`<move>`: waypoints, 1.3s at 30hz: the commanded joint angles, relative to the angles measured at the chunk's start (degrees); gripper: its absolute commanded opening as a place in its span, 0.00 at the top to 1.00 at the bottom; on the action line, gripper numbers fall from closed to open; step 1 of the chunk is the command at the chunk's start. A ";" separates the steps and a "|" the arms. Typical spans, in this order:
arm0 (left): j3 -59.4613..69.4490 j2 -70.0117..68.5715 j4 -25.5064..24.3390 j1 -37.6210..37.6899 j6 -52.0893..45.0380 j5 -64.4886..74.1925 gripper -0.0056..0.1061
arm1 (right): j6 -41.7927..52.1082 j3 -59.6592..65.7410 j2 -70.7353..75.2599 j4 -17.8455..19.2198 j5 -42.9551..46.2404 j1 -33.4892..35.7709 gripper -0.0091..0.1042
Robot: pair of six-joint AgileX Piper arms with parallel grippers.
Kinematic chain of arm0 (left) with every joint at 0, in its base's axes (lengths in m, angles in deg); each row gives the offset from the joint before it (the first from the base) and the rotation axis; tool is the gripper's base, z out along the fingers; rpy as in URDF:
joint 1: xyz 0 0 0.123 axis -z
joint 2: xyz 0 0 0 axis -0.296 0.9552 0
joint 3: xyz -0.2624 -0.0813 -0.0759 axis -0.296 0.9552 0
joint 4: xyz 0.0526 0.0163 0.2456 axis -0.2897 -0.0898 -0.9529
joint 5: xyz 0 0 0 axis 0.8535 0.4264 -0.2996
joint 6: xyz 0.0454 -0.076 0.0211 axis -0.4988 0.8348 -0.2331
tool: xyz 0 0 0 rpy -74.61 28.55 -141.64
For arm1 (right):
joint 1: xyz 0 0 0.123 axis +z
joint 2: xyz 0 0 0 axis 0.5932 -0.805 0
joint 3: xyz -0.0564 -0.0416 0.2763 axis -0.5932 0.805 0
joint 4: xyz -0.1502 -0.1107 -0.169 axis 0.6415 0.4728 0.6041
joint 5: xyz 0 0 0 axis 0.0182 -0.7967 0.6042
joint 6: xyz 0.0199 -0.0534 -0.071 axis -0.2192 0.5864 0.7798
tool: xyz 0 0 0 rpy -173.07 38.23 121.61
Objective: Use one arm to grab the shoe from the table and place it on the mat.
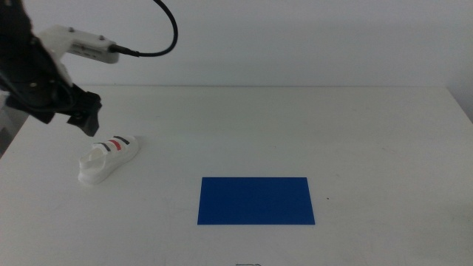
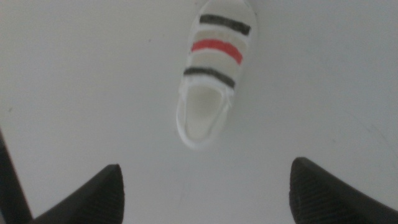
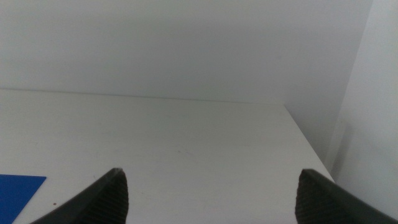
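The small white shoe [image 1: 109, 158] with two dark straps and one red strap lies on the white table [image 1: 369, 140] at the left. In the left wrist view the shoe [image 2: 208, 81] lies beyond the wide-apart jaws, heel opening toward them. My left gripper [image 1: 87, 118] hangs above the table, just behind and left of the shoe, open and empty [image 2: 208, 193]. The deep-blue mat [image 1: 256, 200] lies flat at the middle front. My right gripper [image 3: 211, 196] is open and empty, out of the middle view; a corner of the mat [image 3: 18, 194] shows there.
The table's back edge meets a plain light wall. The table's right edge [image 3: 311, 149] shows in the right wrist view. A black cable [image 1: 166, 29] loops above the left arm.
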 commanded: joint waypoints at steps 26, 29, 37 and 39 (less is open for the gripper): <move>-12.79 22.22 5.45 0.08 -8.77 -1.39 0.33 | 0.25 -1.06 1.11 0.51 4.33 0.09 0.09; -14.11 22.27 4.83 0.08 -8.26 1.23 0.53 | 0.25 -1.06 1.11 0.51 4.33 0.09 0.09; -15.58 19.72 6.80 0.70 -2.84 14.75 0.96 | 0.25 -1.06 1.11 0.51 4.33 0.09 0.09; -13.27 16.60 6.58 2.13 -1.62 14.55 0.96 | 0.25 -1.06 1.11 0.51 4.33 0.09 0.09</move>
